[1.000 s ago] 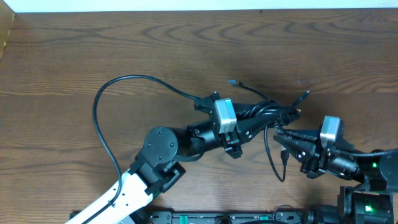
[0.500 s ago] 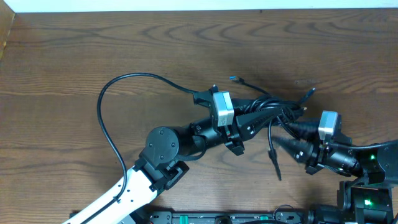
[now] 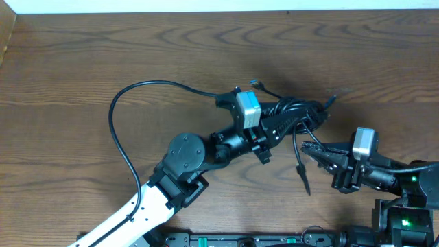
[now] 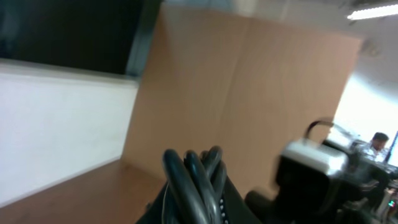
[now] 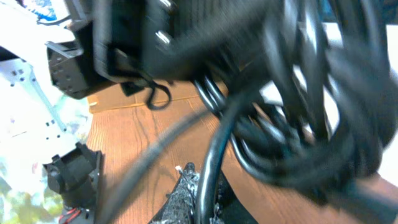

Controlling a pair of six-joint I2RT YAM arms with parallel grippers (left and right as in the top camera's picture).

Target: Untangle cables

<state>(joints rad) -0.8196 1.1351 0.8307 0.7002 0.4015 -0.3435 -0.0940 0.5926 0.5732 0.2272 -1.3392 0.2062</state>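
Right wrist: cables (image 5: 311,134) mostly blur

- cables (image 3: 298,113) bunched right of centre in the air above the table (image 3: 103,55), at the left gripper (image 3: 285,122)
- right gripper (image 3: 310,146) just right of the bunch, nearer the robot (one strand hangs past its tip)

Overhead, the light is even and soft: the grain of the table (image 3: 68,55) reads sharply, and the cables (image 3: 296,113) cast only faint shadows. The left wrist view is soft all over, with a ceiling light (image 4: 373,11) glaring at the top right and the area below it washed out. The right wrist view is smeared, probably by motion. Cables near the lens are out of focus, and the left edge is blown white.
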